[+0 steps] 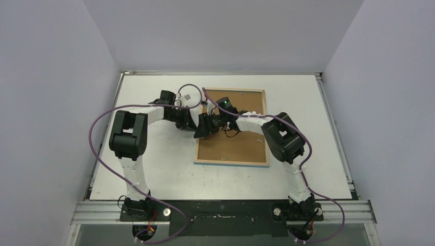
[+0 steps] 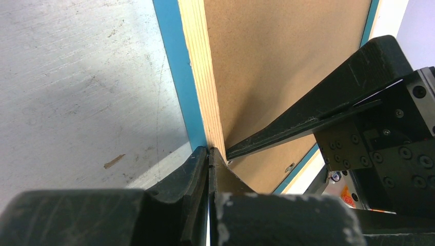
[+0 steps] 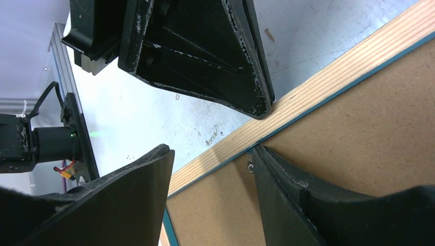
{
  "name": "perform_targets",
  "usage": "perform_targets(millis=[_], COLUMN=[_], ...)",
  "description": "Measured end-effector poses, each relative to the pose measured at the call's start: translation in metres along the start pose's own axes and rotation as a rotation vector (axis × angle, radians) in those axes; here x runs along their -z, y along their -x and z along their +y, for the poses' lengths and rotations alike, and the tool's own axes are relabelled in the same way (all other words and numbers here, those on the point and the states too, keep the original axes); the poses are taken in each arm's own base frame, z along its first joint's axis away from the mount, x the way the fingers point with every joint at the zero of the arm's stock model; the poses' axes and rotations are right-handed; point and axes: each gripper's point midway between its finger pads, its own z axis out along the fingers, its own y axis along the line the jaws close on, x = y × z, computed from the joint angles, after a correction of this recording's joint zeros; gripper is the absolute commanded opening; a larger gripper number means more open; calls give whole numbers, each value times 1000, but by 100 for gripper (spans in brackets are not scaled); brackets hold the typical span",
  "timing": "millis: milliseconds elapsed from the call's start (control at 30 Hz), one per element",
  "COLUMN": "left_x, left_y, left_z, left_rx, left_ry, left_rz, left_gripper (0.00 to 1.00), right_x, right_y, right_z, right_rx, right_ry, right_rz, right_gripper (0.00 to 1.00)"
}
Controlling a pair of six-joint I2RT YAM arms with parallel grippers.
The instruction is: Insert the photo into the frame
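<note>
The frame (image 1: 232, 163) lies face down on the table, with its light wooden reverse (image 2: 202, 77) up and its blue side (image 2: 177, 77) showing. The brown backing board (image 1: 233, 136) sits inside it. The photo is hidden. My left gripper (image 1: 192, 123) is shut, and its tips (image 2: 209, 151) touch the frame's left wooden rim (image 3: 333, 66). My right gripper (image 1: 205, 125) is open (image 3: 210, 164) over the same rim. One of its fingers (image 3: 287, 200) rests on the backing board by a small metal clip (image 3: 250, 166), and the other (image 3: 128, 189) is outside the frame.
The two grippers are almost touching at the frame's left edge. The white table (image 1: 154, 169) is walled on three sides, with metal rails (image 1: 220, 210) along the near edge. Purple cables (image 1: 102, 154) loop from both arms.
</note>
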Motion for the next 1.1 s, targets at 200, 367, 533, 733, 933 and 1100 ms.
perform_targets(millis=[200,367,533,733,933,1100], left_x=[0,2,11,29,29,15], left_y=[0,1,8,31,71,92], left_z=[0,1,4,3,-15,-18], left_rx=[8,21,53,84,49,33], left_ry=[1,-3,-14,-27,-75,-93], left_rz=[0,-4,-25,-103,-177,-195], left_gripper=[0,0,12,27,28,20], right_x=[-1,4,25,68,87,74], right_y=[-1,6,37,89,135,149], right_z=[-1,2,0,-35,-57,-70], right_rx=[12,-22,-43,-80,-54,-51], right_ry=[-4,10,24,-25,-68,-72], right_rz=[18,-4,-95,-262,-374,-402], right_gripper=[64,73,76,77,77,78])
